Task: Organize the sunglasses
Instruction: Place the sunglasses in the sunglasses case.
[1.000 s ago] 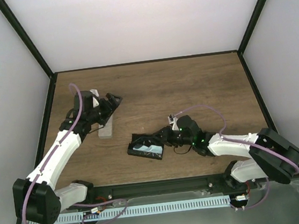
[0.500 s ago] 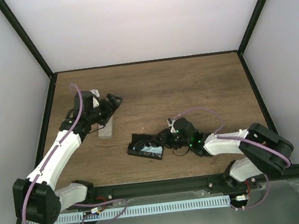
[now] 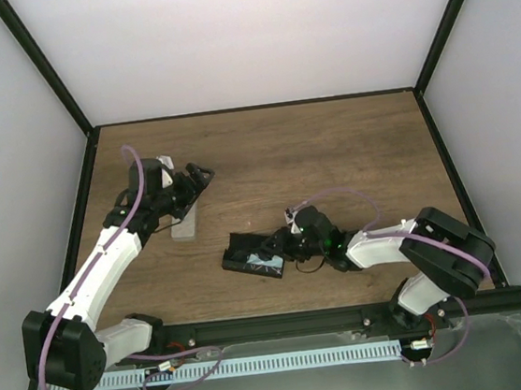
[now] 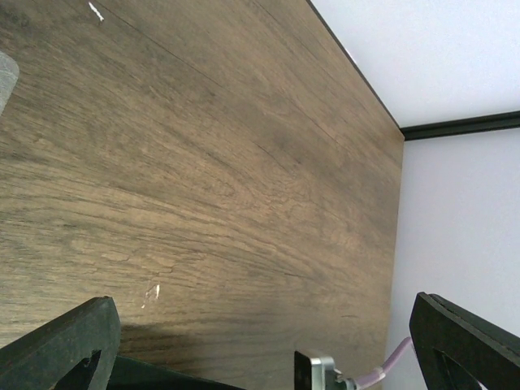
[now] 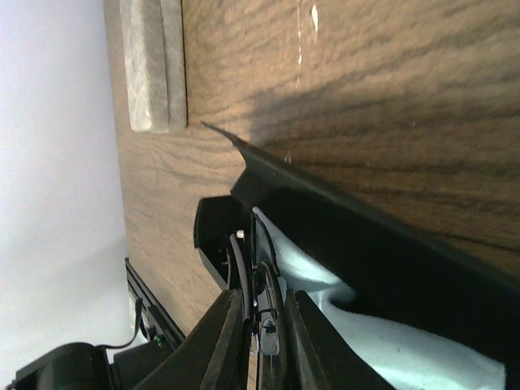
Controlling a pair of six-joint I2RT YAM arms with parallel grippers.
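Note:
A pair of sunglasses with a thin dark frame is pinched between the fingers of my right gripper. Its front end reaches into the open black case. A light blue cloth lines the case, and the raised lid stands beside the glasses. In the top view the right gripper is at the case's right end. My left gripper hovers at the far left of the table, jaws wide open over bare wood and holding nothing.
A light grey oblong case lies on the wood just under the left arm, and it also shows in the right wrist view as a pale case. The black frame rail runs along the table's near edge.
The right gripper has moved left with the sunglasses, from beside the black case to its right end. The left arm has not moved.

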